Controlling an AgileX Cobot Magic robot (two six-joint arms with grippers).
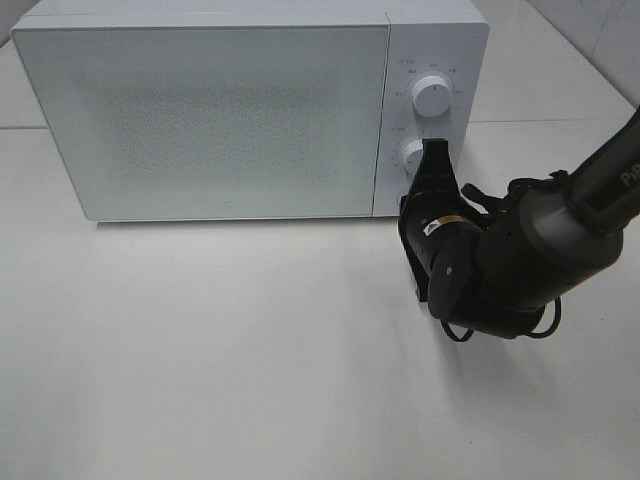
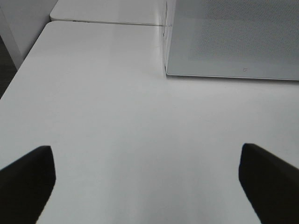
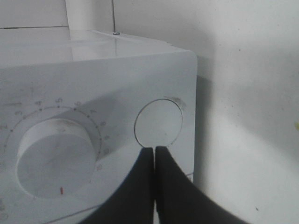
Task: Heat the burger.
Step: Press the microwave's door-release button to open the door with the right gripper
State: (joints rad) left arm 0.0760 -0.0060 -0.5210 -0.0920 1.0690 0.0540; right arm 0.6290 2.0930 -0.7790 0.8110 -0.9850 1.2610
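The burger shows in none of the views. The counter [image 1: 200, 350] in front of the microwave [image 1: 420, 40] is bare and the frosted door [image 1: 200, 110] is shut, so the burger may be inside, though I cannot tell.

The right pincer [image 3: 154, 150] is pinched fully closed into a single point. Its tip sits at the edge of the round push button [image 3: 158, 122], on the control panel just beside the lower dial [image 3: 56, 161]. The left pincer [image 2: 145, 154] hangs spread wide over empty counter, holding nothing, well apart from the panel.

The step in hand looks like a button press. Whether that button releases the door or starts the heating is not clear from here. The next move calls for a short, straight push onto the middle of the button — from the rim the tip could slip off.
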